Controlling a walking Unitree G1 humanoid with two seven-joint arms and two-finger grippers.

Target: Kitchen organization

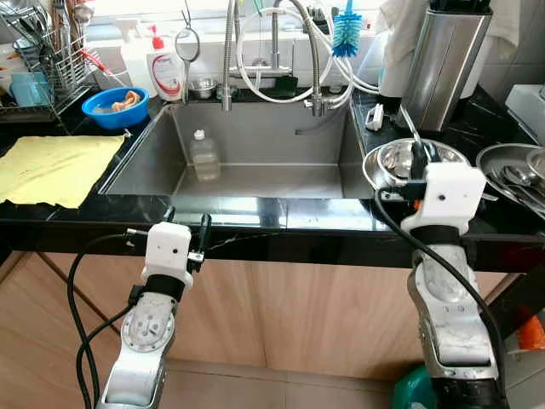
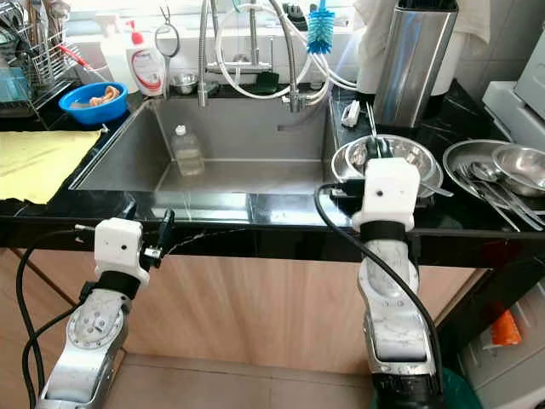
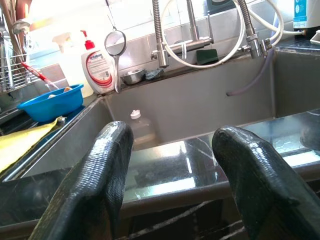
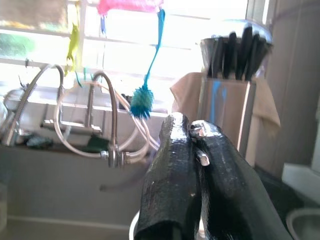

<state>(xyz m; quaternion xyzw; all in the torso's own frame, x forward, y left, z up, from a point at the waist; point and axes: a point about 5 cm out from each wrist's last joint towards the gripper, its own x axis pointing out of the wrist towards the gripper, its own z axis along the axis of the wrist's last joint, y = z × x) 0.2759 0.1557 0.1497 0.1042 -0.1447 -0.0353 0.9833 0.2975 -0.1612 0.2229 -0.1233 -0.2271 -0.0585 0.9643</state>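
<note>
Black stone counter runs across the kitchen, with a steel sink sunk in its middle. At the far left lies a yellow cloth, behind it a dish rack and a blue bowl, then a dish soap bottle. A small clear bottle stands on the sink floor under the tap, and a blue bottle brush hangs above.

Left gripper hovers at the counter's front edge, fingers well apart and holding nothing. Right gripper is over the steel bowl on the right counter, its fingers pressed together on a small metal piece (probably a utensil handle, though I cannot tell which). Beyond stand a knife block and a second steel dish holding spoons.

This looks like the step of lifting cutlery out of the bowl; the next move calls for a clean raise clear of the rim.
</note>
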